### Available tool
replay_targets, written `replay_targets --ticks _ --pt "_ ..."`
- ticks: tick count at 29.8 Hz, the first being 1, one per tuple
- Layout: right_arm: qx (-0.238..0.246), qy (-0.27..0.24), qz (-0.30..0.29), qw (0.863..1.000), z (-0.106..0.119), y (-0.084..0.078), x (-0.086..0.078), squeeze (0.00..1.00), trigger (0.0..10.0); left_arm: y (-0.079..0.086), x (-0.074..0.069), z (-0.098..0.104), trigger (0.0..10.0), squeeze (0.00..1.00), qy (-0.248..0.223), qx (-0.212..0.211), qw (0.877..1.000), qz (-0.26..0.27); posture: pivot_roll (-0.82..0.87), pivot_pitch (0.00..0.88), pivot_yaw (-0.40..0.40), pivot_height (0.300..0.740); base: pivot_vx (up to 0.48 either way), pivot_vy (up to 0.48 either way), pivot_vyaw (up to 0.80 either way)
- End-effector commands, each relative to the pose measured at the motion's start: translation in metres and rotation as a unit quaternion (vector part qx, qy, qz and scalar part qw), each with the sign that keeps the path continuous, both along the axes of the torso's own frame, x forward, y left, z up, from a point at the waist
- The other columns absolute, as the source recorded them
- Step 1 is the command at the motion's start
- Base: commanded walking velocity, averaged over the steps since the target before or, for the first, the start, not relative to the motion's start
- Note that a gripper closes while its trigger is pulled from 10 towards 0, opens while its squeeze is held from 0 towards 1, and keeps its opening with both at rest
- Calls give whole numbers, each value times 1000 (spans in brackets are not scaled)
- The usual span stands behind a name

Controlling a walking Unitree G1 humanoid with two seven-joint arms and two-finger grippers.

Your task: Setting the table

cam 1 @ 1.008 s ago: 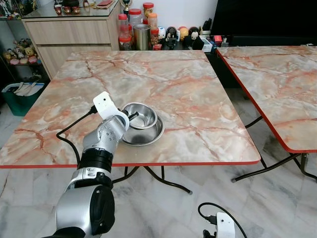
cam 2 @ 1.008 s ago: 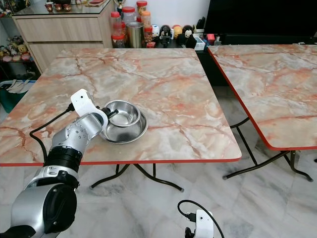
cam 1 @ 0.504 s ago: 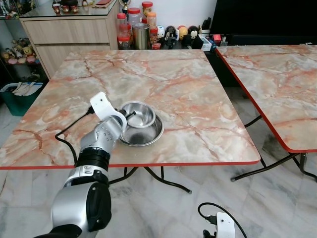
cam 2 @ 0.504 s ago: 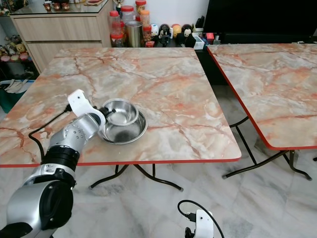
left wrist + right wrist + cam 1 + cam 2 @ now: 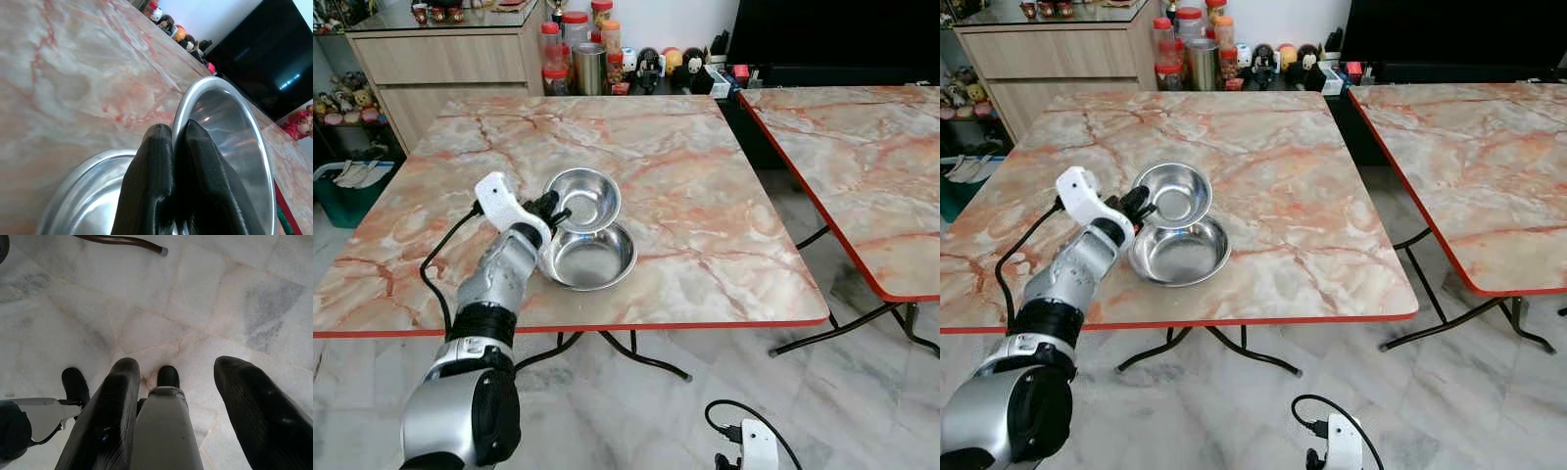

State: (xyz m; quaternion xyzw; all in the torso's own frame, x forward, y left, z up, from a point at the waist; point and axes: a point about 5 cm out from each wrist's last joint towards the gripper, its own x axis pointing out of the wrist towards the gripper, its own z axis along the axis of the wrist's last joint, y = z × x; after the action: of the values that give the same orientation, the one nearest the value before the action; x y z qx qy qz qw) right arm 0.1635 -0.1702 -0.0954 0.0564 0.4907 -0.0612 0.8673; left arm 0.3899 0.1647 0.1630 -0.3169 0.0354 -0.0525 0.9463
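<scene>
The left gripper (image 5: pixel 548 208) pinches the rim of the small steel bowl (image 5: pixel 583 195), lifted and tilted above the large steel bowl (image 5: pixel 591 257) — both look empty. The small bowl sits at about 12 o'clock of the large one, near the marble table's (image 5: pixel 705 186) front edge. The right gripper (image 5: pixel 176 396) hangs spread wide over the floor — its arm idle.

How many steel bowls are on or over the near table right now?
2. The smaller bowl is tilted, its rim pinched by the left gripper above the table. The larger bowl rests on the table beneath it. No further nested bowl is seen.
</scene>
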Motion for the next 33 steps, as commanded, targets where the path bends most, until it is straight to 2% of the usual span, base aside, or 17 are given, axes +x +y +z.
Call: replay_targets --ticks 1,5,9,14,21,24,33 --pt "0 -5 -4 1000 1 -2 2 0 10000 6 -2 -2 10000 0 -10 2 1000 4 41 0 -19 740 0 0 0" --pt "-1 -4 -3 1000 1 -2 2 0 10000 12 -6 -11 10000 0 0 23 1000 3 42 0 -21 740 0 0 0" --pt "-1 -4 -2 1000 1 -2 2 0 10000 13 -8 -16 10000 0 7 26 1000 0 41 0 -23 740 0 0 0" --pt "-2 -4 -1 1000 1 -2 2 0 10000 10 -8 -18 10000 0 12 27 999 -12 41 0 -25 740 0 0 0" --pt "-2 -4 -1 1000 1 -2 3 0 10000 -3 -8 -20 10000 0 28 53 996 -70 40 0 -26 740 0 0 0" --pt "-2 -4 -1 1000 1 -2 3 0 10000 -3 -9 -21 10000 0 28 55 995 -72 40 0 -26 740 0 0 0" --pt "-1 -4 -1 1000 1 -2 3 0 10000 -2 -7 -29 10000 0 73 84 992 -64 39 0 -25 740 0 0 0"
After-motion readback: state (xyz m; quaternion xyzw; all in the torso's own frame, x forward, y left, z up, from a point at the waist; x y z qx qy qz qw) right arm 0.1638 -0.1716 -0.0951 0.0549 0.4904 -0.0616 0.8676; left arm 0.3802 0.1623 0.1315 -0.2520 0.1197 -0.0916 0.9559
